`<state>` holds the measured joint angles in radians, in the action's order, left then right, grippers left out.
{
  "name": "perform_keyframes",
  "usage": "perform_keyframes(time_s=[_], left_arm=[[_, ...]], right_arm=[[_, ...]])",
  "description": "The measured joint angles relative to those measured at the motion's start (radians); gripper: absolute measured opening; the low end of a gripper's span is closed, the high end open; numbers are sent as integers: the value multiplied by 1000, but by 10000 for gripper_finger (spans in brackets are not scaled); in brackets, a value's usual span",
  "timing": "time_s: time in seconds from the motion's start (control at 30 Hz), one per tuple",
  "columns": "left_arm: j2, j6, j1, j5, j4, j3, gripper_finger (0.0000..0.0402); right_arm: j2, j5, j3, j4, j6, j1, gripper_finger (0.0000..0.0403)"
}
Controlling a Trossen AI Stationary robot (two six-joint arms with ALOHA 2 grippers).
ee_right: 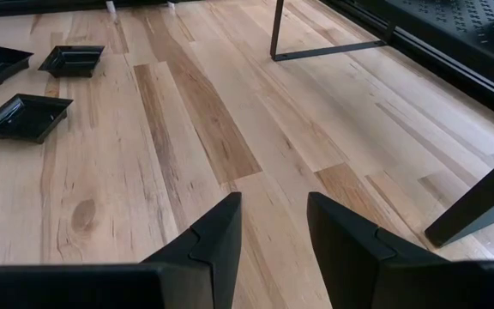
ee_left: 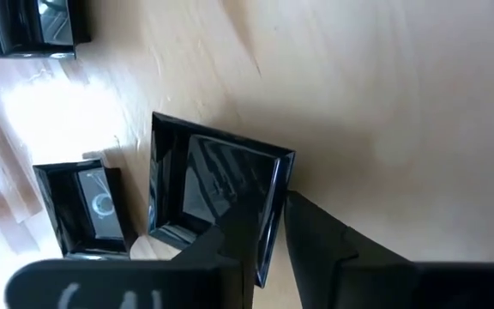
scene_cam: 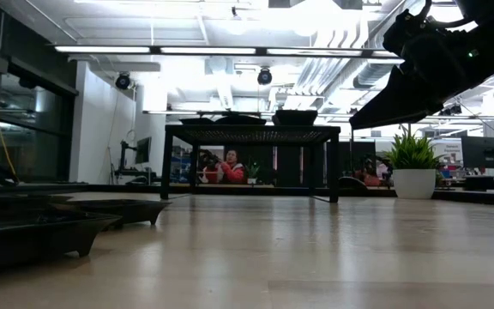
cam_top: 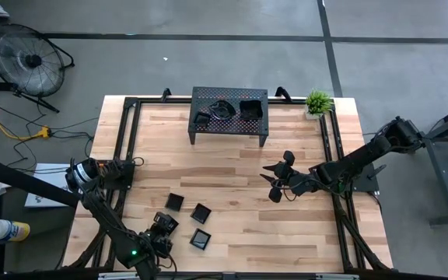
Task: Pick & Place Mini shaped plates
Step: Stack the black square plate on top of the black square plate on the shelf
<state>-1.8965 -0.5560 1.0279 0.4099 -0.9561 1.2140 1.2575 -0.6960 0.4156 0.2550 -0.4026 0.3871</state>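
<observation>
Small glossy black square plates lie on the wooden table near its near-left corner: one (cam_top: pixel 175 201), one (cam_top: pixel 201 212) and one (cam_top: pixel 201 239). More plates (cam_top: pixel 249 107) sit on top of the black perforated rack (cam_top: pixel 229 99) at the far edge. My left gripper (cam_top: pixel 162 228) is down at another square plate (ee_left: pixel 217 180) and closing on it. My right gripper (cam_top: pixel 274 183) hovers open above bare table right of centre, with its fingers (ee_right: pixel 221 236) apart. Three plates (ee_right: pixel 24 116) show far off in its wrist view. My left gripper is closing on the square plate at one side wall of its rim (ee_left: pixel 268 219). One finger (ee_left: pixel 230 249) is inside the dish and the other (ee_left: pixel 316 236) is outside. Whether the plate is lifted or rests on the table, I cannot tell.
A small potted plant (cam_top: pixel 318 102) stands at the far right corner beside the rack. Black frame rails run along the table's left and right edges. Bare wood lies between the rack and the plates. In the low view, plates (scene_cam: pixel 110 210) sit low at the left.
</observation>
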Motion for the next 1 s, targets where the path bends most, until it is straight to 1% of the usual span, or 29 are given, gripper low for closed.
perform_keyframes(time_s=[0.67,1.0], left_arm=[[0,1,0,1,16,0,4],[0,1,0,7,35,0,1]], right_arm=[[0,0,0,0,0,0,129],[0,0,0,-5,0,0,129]])
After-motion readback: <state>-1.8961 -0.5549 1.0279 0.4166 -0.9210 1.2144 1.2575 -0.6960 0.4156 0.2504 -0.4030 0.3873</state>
